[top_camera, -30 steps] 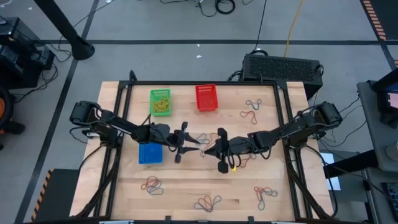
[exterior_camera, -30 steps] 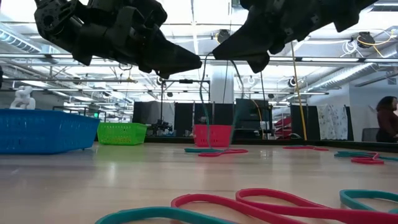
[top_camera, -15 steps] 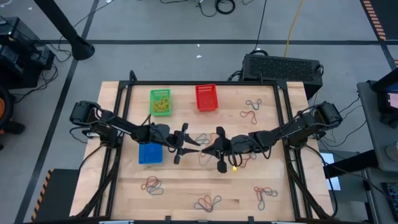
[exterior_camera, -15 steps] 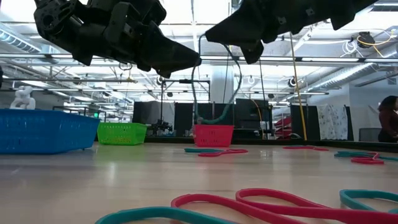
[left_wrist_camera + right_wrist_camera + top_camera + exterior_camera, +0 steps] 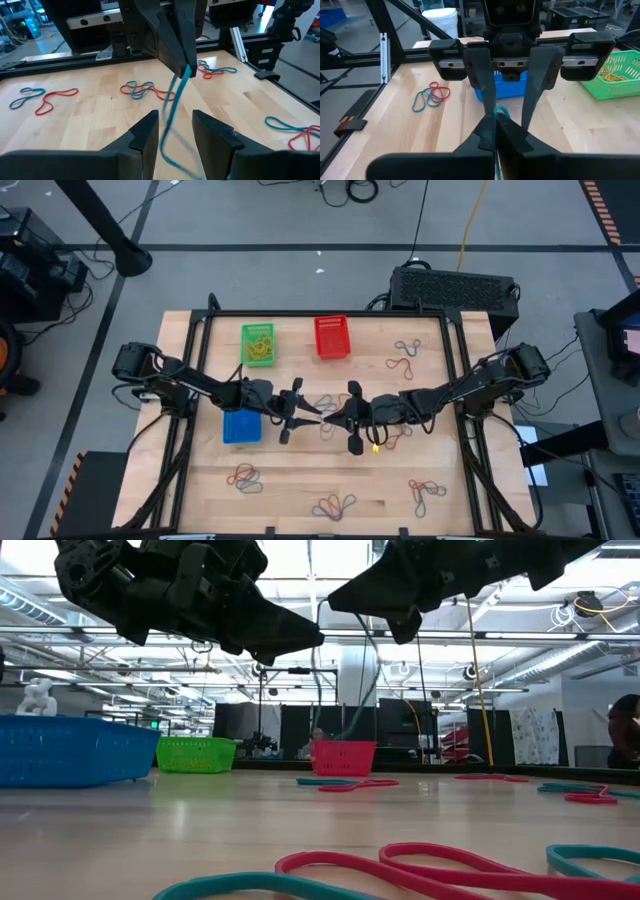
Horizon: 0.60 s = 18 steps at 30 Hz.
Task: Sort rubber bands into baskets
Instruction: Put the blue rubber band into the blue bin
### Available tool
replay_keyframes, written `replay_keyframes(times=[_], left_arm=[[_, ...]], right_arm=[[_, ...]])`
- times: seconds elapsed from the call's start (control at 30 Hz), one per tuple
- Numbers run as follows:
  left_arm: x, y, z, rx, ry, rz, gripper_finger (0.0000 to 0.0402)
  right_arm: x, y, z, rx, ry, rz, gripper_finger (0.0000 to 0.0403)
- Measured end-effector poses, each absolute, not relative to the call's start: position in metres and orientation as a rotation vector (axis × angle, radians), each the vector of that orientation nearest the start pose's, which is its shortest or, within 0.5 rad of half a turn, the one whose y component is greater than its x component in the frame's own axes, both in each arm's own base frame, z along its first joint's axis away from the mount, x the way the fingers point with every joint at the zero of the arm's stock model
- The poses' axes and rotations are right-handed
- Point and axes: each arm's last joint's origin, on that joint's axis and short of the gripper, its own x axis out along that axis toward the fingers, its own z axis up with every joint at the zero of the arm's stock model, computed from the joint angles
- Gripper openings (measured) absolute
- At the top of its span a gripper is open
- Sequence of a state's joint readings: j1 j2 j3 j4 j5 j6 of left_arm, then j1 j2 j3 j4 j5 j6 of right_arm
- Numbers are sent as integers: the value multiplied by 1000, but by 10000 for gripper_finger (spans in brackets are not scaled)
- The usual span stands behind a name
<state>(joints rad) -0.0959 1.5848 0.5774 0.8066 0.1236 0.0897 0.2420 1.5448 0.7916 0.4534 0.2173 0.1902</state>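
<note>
Above the middle of the pale wooden worktop (image 5: 300,490) the two dark arms meet tip to tip. The right hand (image 5: 343,418) has its fingers pressed together on a thin teal rubber band (image 5: 172,112), which hangs down from its fingertips as a slack loop clear of the wood. The left hand (image 5: 303,409) faces it with its fingers parted and gripping nothing; in the left wrist view the dangling band falls in the gap between those two fingers (image 5: 147,135). In the low view both hands hover well above the worktop.

The small blue plastic mesh basket (image 5: 241,426) sits just beside the left arm, on its near side. The green mesh basket (image 5: 258,344), holding yellow bands, and the red mesh basket (image 5: 332,337) stand side by side towards the far edge. Loose red and teal bands (image 5: 333,505) lie in small tangles near the front edge, with more (image 5: 404,356) at the far right corner and (image 5: 243,475) front left
</note>
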Motion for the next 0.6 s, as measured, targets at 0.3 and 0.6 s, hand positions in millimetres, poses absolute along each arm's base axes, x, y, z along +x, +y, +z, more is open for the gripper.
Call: replay_keyframes(times=[0.3, 0.6], left_arm=[[298, -30, 173, 88, 194, -180, 58], [298, -30, 173, 87, 195, -178, 7]], right_arm=[[317, 72, 215, 120, 294, -3, 0], [316, 71, 213, 113, 319, -4, 10]])
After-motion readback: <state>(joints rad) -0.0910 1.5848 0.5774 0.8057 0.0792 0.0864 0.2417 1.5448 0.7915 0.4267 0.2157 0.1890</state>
